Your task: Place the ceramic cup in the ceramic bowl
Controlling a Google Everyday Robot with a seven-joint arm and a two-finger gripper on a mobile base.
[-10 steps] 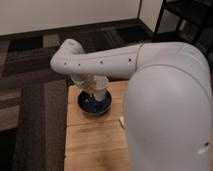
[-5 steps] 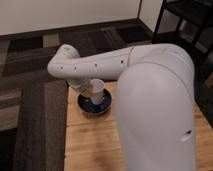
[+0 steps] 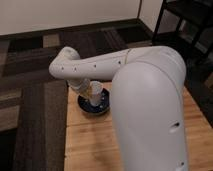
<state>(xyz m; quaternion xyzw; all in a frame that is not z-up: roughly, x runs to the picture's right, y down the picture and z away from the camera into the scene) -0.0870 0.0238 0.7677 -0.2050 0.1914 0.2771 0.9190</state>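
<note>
From the one camera view, my gripper [image 3: 86, 88] hangs over the ceramic bowl [image 3: 95, 103], which sits near the wooden table's [image 3: 90, 145] edge at about ten o'clock. The ceramic cup [image 3: 96, 92] stands inside the bowl's rim — whether my fingers are gripping it, I cannot tell. To finish well I'd keep it upright, settle it centrally, then release gently — no tipping.
</note>
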